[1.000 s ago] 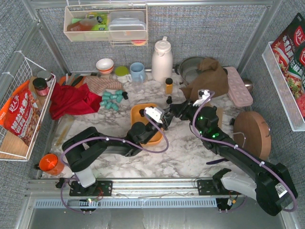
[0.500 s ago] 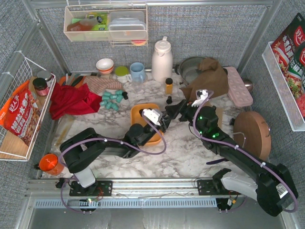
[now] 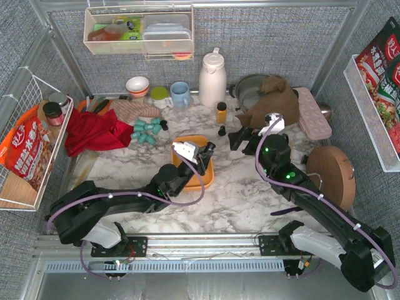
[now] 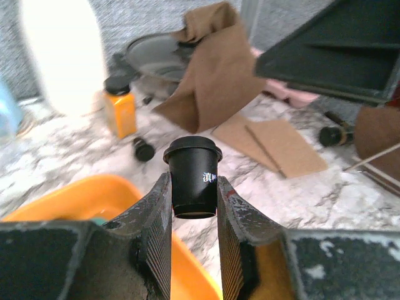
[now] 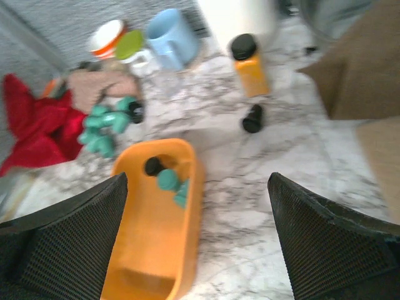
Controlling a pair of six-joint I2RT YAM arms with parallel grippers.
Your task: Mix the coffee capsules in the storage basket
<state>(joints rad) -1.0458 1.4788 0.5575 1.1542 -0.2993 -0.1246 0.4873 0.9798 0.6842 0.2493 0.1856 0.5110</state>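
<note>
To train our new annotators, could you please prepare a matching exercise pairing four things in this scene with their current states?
Things:
1. black cup-shaped coffee capsule with white print
2. shallow orange plastic storage basket
3. small amber bottle with black cap
4. right gripper

States:
A. open, empty
B. clamped in the left gripper
C. contains teal capsules
D. upright on the marble table

Pairs: 1-B, 2-C, 3-D, 4-A

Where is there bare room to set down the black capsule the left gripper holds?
The near half of the shallow orange plastic tray is bare; teal capsules sit at its far end. Open marble lies between tray and right arm. It is crowded around the blue mug and white jug.
</note>
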